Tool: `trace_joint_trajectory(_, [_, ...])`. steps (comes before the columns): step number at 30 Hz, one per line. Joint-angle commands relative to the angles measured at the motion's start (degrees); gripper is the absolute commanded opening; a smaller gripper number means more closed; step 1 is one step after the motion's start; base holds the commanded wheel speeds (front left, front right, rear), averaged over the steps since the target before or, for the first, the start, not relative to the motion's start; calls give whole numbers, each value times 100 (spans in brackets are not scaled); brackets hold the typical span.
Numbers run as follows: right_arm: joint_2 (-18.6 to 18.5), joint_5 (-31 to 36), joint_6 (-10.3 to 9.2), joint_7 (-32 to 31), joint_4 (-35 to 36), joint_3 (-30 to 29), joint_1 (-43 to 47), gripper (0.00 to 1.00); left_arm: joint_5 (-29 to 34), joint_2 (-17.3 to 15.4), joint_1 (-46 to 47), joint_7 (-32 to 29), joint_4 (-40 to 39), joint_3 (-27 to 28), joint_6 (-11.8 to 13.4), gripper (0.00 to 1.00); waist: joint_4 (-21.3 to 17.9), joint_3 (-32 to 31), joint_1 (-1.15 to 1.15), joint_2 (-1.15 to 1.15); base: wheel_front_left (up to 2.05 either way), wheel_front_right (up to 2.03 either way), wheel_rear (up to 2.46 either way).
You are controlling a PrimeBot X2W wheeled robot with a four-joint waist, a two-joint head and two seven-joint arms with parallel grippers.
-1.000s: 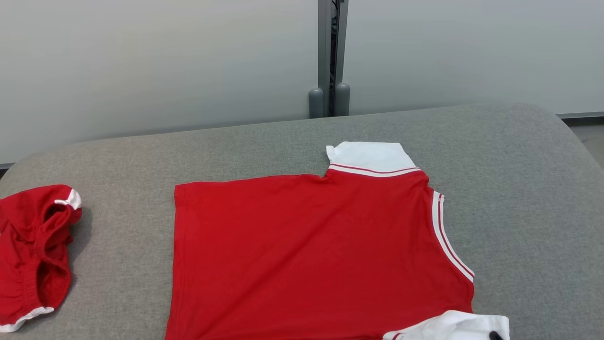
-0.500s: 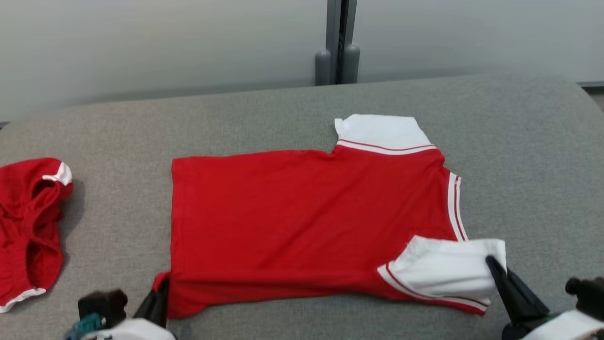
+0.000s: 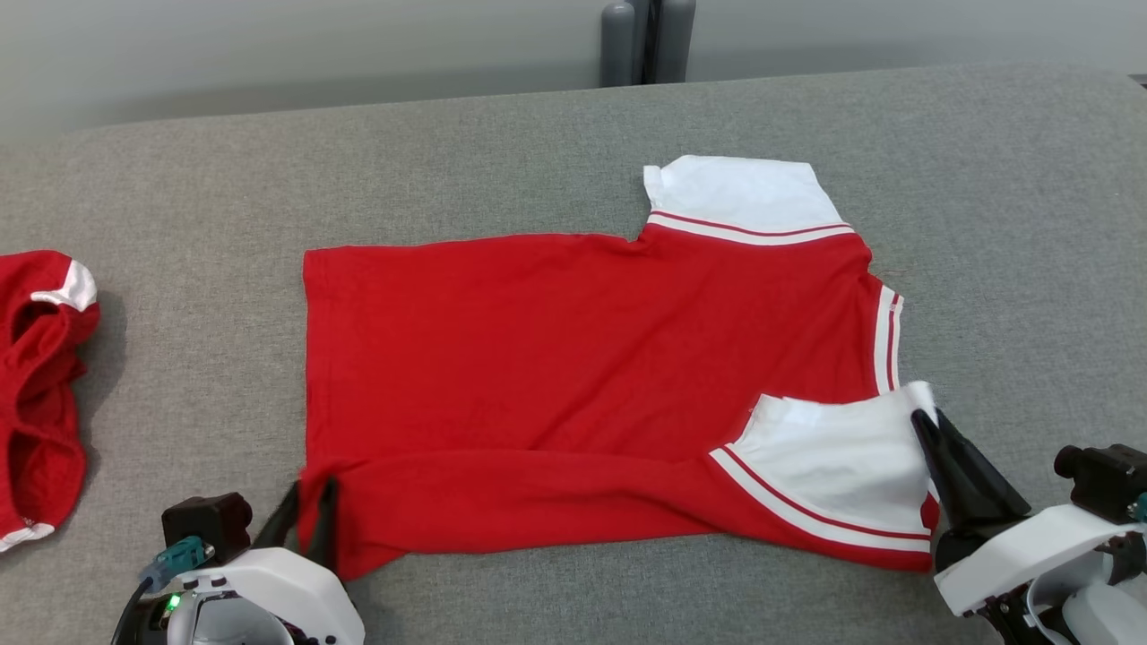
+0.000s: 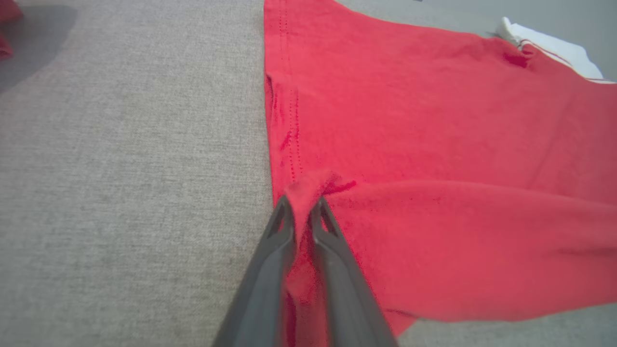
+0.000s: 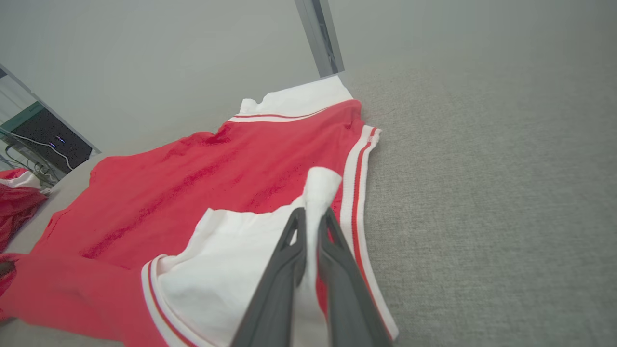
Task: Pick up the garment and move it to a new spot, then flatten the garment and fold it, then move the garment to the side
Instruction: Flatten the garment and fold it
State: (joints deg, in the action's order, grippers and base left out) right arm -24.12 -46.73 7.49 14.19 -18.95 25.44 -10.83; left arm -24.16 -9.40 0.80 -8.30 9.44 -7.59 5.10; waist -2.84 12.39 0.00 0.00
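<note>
Corners of the red white-sleeved fabric shirt [image 3: 556, 340] are pinched by the left claw [image 3: 311, 493] and right claw [image 3: 925, 419]; its near edge has been drawn farther over it.

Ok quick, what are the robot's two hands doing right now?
Left gripper: closed, pinching the red shirt at its hem corner.
Right gripper: closed, pinching the shirt's white sleeve.

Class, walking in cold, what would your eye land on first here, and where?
The red shirt spread across the middle of the grey table. The left gripper pinches its near left corner, the right gripper its white sleeve at the near right. A crumpled red garment lies at the left edge.
</note>
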Motion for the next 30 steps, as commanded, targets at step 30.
trace_joint_trajectory(30, [1493, 2983, 1, -216, 1418, -2408, 1189, 100, 645, 100, -570, 1715, -890, 4, 574, 100, -39, -713, 0, 0, 0, 0, 0])
